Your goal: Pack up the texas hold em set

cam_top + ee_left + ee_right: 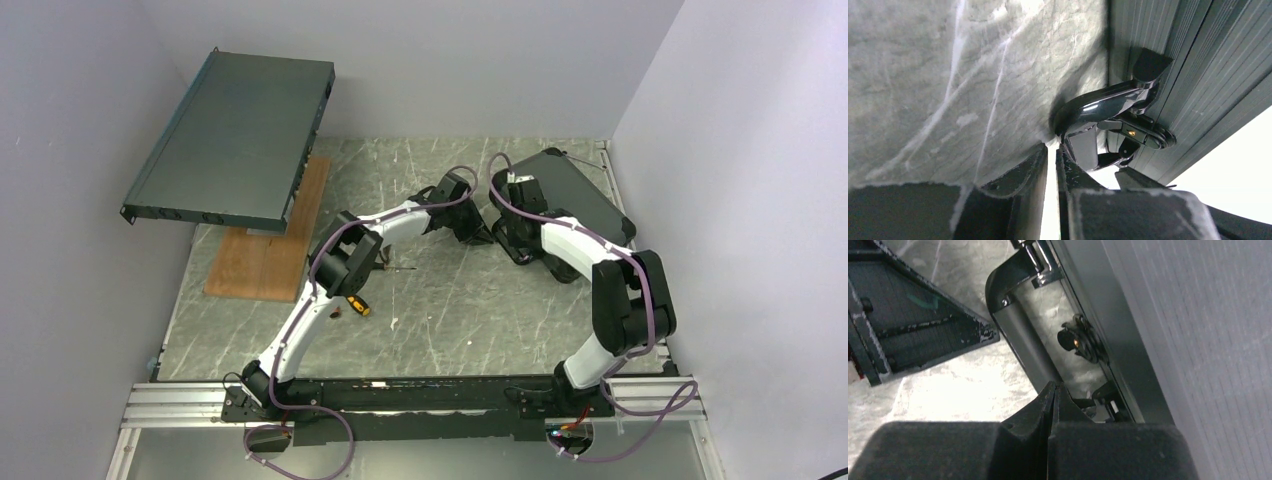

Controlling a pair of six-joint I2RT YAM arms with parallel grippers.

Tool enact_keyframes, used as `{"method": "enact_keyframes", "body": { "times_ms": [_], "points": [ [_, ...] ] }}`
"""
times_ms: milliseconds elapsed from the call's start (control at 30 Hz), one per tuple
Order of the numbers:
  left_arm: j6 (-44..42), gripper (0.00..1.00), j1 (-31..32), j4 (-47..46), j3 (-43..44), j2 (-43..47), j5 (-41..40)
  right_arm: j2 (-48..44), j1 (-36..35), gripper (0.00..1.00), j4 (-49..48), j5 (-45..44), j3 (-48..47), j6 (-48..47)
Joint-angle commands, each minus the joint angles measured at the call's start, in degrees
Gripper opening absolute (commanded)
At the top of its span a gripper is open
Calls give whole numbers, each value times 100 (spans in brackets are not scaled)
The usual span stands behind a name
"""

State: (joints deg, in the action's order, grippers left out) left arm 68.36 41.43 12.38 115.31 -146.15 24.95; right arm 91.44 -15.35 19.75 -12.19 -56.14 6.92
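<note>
The texas hold em set's black case (575, 190) lies shut at the far right of the table, its ribbed shell (1193, 75) filling the right side of both wrist views. Its glossy handle (1098, 105) and a latch (1143, 132) face the arms. My left gripper (1052, 150) sits just below the handle with only a thin slit between its fingers and nothing in them. My right gripper (1053, 387) is shut and empty, its tips against the handle's bar (1023, 335), near a round lock (1079, 340). Chips, cards and dice are out of view.
A large dark-grey rack unit (235, 140) leans at the back left over a wooden board (270, 235). An orange-handled screwdriver (357, 305) lies under the left arm. The side wall stands close behind the case. The left gripper's finger (923, 325) shows beside the right one.
</note>
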Motion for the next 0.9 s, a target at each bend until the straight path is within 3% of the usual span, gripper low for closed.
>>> {"method": "enact_keyframes", "body": {
  "times_ms": [0, 200, 633, 867],
  "points": [
    [-476, 20, -11, 341, -193, -7, -114, 307, 17, 0, -160, -229, -352, -235],
    [-1207, 23, -13, 383, -687, 806, -354, 634, 33, 0, -261, -446, -462, -349],
    [-1889, 28, -3, -134, -2751, 3427, -224, 1488, -3, 0, -194, -618, -854, -575],
    [-2510, 33, 166, -259, -3825, 4442, 279, 590, -223, 0, 646, -370, -1014, -147]
  ]
}}
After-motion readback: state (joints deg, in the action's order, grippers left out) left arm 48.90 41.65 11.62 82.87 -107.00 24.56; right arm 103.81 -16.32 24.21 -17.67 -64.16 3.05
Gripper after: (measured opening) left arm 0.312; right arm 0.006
